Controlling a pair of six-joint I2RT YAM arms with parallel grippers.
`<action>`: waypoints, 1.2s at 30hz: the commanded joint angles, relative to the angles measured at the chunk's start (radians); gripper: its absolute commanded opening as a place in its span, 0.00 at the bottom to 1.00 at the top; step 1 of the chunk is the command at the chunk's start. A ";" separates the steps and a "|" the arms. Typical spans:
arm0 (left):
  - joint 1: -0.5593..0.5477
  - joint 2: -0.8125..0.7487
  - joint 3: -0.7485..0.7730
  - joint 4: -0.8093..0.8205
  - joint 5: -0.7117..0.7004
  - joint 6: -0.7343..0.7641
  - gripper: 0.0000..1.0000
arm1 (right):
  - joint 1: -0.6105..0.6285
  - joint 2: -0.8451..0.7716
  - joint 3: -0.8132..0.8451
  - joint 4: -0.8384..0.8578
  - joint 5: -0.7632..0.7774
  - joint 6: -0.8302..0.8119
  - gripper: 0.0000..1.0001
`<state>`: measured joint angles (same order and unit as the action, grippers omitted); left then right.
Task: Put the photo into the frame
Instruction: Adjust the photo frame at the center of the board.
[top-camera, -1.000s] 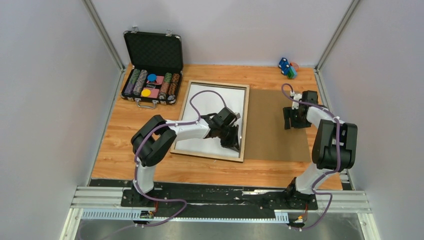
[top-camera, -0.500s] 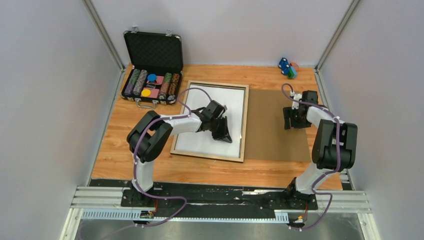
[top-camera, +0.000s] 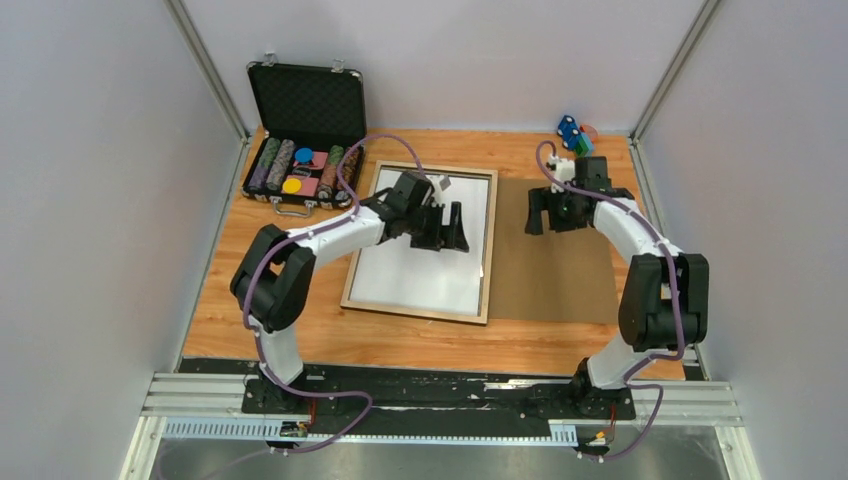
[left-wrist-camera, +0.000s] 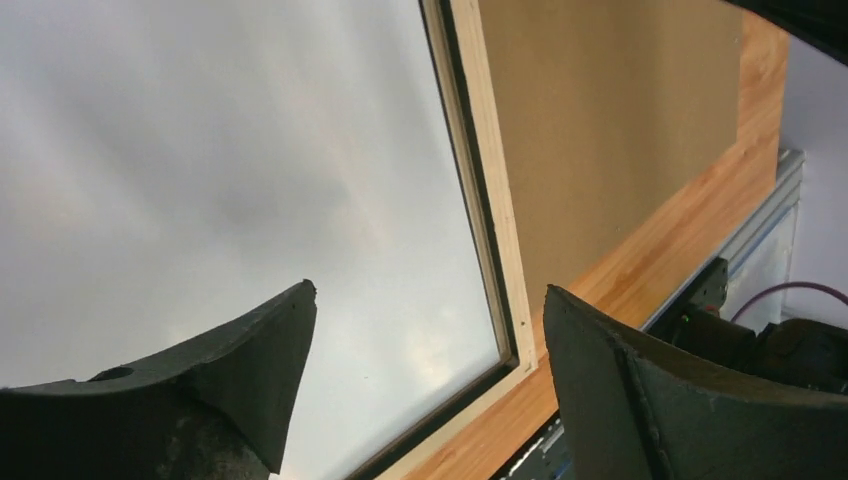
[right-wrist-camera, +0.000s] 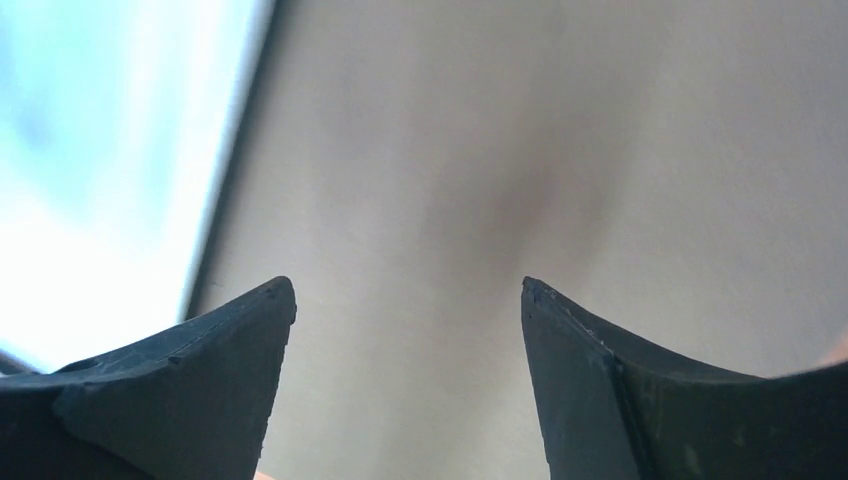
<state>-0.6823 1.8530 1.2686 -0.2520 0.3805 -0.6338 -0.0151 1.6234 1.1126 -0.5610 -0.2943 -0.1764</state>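
The frame (top-camera: 491, 250), pale wood with a dark inner lip, lies flat mid-table. A plain white surface (top-camera: 420, 275) fills its opening. No printed picture shows, so I cannot tell whether that is the photo. My left gripper (top-camera: 450, 236) hovers over the frame's far right part, open and empty. In the left wrist view its fingertips (left-wrist-camera: 428, 290) straddle the white surface (left-wrist-camera: 200, 150) and the frame's rim (left-wrist-camera: 490, 180). My right gripper (top-camera: 545, 222) hangs open over the brown backing board (top-camera: 555, 265), holding nothing. In the right wrist view it (right-wrist-camera: 406, 283) shows only board (right-wrist-camera: 500, 150) between the jaws.
An open black chip case (top-camera: 305, 140) with stacked chips stands at the far left. A small blue and green toy (top-camera: 574, 135) sits at the far right corner. Grey walls close in both sides. The backing board (left-wrist-camera: 600, 120) abuts the frame's right edge.
My left gripper slid from the frame's near right part toward the far side and opened. My right gripper moved left and farther back over the board, with its jaws wider.
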 joint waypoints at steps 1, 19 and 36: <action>0.066 -0.100 0.056 -0.072 -0.064 0.206 0.94 | 0.109 0.035 0.125 0.066 -0.104 0.123 0.80; 0.120 -0.414 -0.043 -0.104 -0.278 0.518 1.00 | 0.216 0.373 0.285 0.121 -0.167 0.368 0.60; 0.192 -0.436 -0.079 -0.080 -0.262 0.502 1.00 | 0.281 0.429 0.340 0.119 -0.096 0.405 0.04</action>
<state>-0.5140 1.4567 1.1973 -0.3569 0.1081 -0.1429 0.2527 2.0384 1.4071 -0.4534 -0.4011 0.2237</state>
